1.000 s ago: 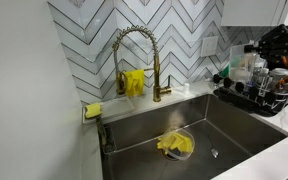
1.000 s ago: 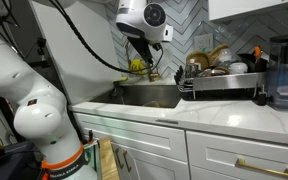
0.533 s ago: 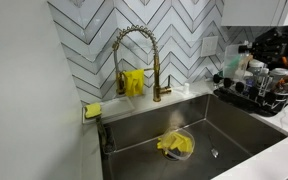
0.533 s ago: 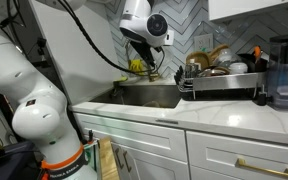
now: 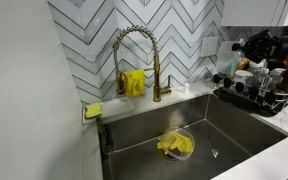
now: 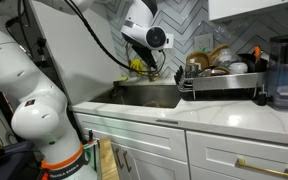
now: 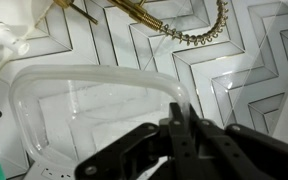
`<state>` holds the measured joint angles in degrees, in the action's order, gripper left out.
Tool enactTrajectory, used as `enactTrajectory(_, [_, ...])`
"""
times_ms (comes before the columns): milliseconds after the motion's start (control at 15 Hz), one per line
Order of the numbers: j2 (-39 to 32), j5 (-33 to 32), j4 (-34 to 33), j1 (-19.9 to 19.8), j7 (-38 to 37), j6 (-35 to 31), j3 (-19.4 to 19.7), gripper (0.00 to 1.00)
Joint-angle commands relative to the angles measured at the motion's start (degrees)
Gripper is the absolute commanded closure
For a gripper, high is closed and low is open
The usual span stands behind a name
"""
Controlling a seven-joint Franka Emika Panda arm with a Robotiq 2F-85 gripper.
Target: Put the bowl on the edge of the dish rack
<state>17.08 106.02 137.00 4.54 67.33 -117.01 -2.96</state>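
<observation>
Wrist view: we see the gripper (image 7: 179,112) w/ its dark fingers pinched together on the rim of the bowl (image 7: 84,72). The bowl is a see-through, glassy shell w/ rounded corners, spreading out past the fingertips (white chevron tile shows through it). A coiled gold faucet (image 7: 184,32) arcs beyond.

In an exterior view the gripper (image 5: 249,47) hangs above the steel sink, next to the black wire dish rack; the bowl is too faint to make out.

In an exterior view the gripper (image 6: 147,68) sits approx. level w/ the rack's top (image 6: 219,88), and we can't pick out the bowl.
</observation>
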Motion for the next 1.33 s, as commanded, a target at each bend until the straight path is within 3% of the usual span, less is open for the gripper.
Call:
enactTrajectory(0, [-3.39,9.2,0.45,-0.47,9.01,1.82,-1.97,0.98])
enactTrajectory(400, [-8.55,17.36,-0.55,0.19,19.34,0.55,-4.61,0.98])
enactTrajectory(467, [-7.45,15.02,-0.26,-0.28,16.59,0.79,-4.05,0.93])
enactTrajectory(667, [-8.53,15.61,-0.59,-0.05,17.76,0.76,-4.45,0.93])
enactTrajectory(733, [-7.76,15.64,0.16,-0.43,16.99,0.84,-3.97,0.98])
enactTrajectory(1267, [-7.49,12.56,0.45,-2.62,11.84,1.29,-1.71,0.98])
